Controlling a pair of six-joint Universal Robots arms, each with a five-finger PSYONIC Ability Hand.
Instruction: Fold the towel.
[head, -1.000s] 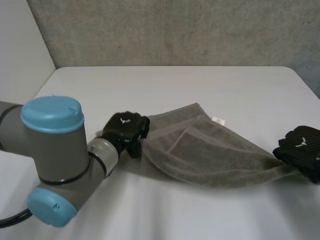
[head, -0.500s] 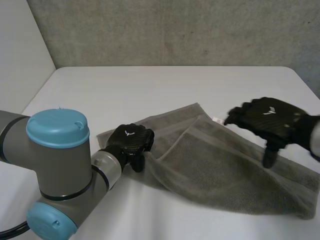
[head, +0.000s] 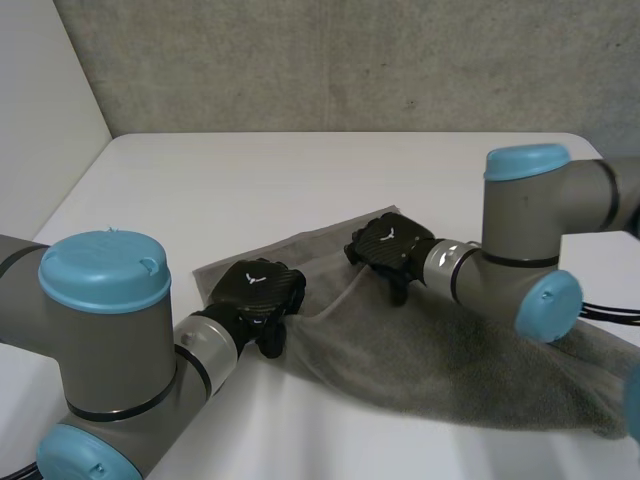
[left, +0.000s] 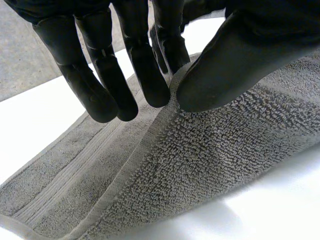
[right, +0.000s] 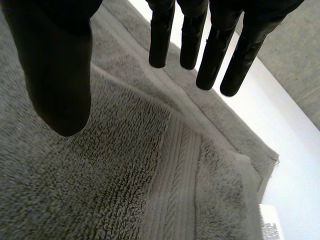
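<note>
A grey towel lies partly folded across the white table, from the middle left to the front right. My left hand holds its left edge. In the left wrist view the thumb and fingers pinch the raised hem of the towel. My right hand hovers over the towel's far edge, close to the left hand. In the right wrist view its fingers hang straight and apart from the thumb, just above the towel, with nothing between them.
My right arm's elbow reaches over the towel's right half. The left arm's big joint stands at the front left. A white label sticks out at the towel's far corner. A concrete wall backs the table.
The right hand let go of the towel's right end, opened, and swung left across the towel to its far edge. The freed end dropped flat. The left hand sank slightly, still holding.
</note>
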